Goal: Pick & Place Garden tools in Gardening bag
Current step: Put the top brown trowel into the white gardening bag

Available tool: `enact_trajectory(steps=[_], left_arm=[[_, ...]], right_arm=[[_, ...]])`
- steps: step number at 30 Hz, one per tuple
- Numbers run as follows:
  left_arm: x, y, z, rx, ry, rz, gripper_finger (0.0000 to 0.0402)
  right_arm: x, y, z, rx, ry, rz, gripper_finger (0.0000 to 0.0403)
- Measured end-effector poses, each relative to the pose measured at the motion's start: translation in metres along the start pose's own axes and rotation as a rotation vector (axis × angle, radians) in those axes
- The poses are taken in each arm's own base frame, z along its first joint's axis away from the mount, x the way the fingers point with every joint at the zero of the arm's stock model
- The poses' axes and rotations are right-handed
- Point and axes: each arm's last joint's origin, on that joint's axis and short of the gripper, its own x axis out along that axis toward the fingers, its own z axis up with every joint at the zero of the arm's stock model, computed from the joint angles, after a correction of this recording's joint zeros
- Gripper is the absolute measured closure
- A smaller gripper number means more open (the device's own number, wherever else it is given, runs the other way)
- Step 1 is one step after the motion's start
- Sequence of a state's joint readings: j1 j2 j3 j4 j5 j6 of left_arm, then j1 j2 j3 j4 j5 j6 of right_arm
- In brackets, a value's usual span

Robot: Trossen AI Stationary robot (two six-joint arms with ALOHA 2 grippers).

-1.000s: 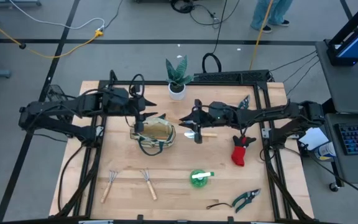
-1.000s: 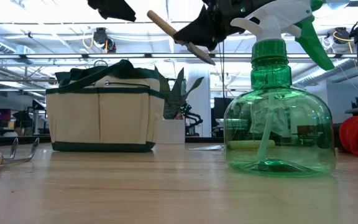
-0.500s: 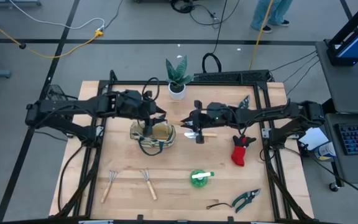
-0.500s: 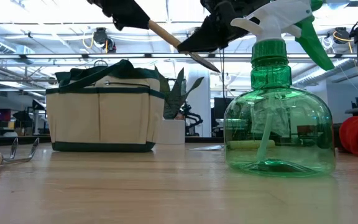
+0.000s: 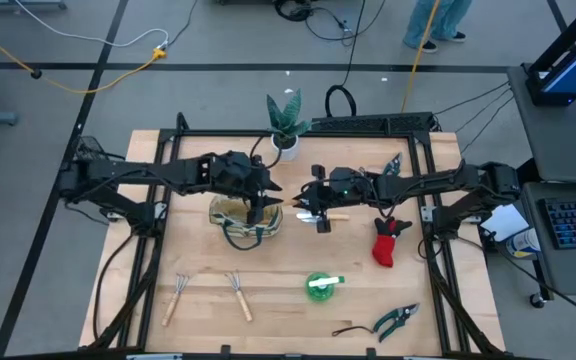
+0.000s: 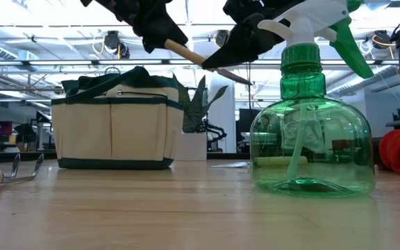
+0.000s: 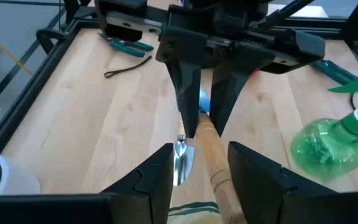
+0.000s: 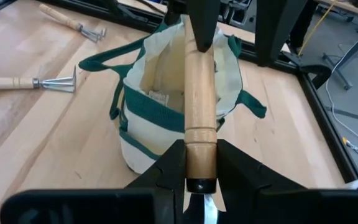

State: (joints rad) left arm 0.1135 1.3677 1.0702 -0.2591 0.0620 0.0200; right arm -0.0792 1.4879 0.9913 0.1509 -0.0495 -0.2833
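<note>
Both arms crowd above and beside the gardening bag (image 5: 247, 215); bare table (image 5: 198, 262) lies around it.

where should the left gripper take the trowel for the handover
On the free end of the trowel's wooden handle, coming straight along it toward the right gripper, which pinches the handle's base by the blade. The left gripper's open fingers already straddle the handle, above the bag.

trowel (image 8: 201, 106) blade partly hidden, bag (image 8: 166, 106) interior unclear

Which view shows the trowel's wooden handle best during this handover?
The right wrist view: the wooden handle runs full length between the right gripper fingers, above the gardening bag. The left wrist view shows it foreshortened, the low view partly, the high view barely.
</note>
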Motion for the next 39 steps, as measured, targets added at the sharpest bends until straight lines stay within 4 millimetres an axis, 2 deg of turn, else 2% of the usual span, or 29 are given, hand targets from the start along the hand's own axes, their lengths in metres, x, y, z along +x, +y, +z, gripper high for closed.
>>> enact_trajectory(steps=[7,16,24,39], left_arm=[[0.0017,-0.0003,-0.0011,0.0,0.008,-0.012,0.0243],[0.0018,-0.0005,-0.0016,0.001,0.014,-0.014,0.0243],[0.0061,-0.0002,-0.0074,0.023,0.066,-0.009,0.0243],[0.0099,0.0001,-0.0068,0.063,0.053,-0.008,0.0243]], right_arm=[[0.0,0.0,-0.0006,0.005,0.008,-0.005,0.0339],[-0.0005,-0.0021,-0.0041,0.01,0.065,-0.091,0.0335],[-0.0004,-0.0026,-0.0012,0.006,0.034,-0.092,0.0336],[-0.0004,-0.0032,0.0005,0.002,0.017,-0.097,0.0337]])
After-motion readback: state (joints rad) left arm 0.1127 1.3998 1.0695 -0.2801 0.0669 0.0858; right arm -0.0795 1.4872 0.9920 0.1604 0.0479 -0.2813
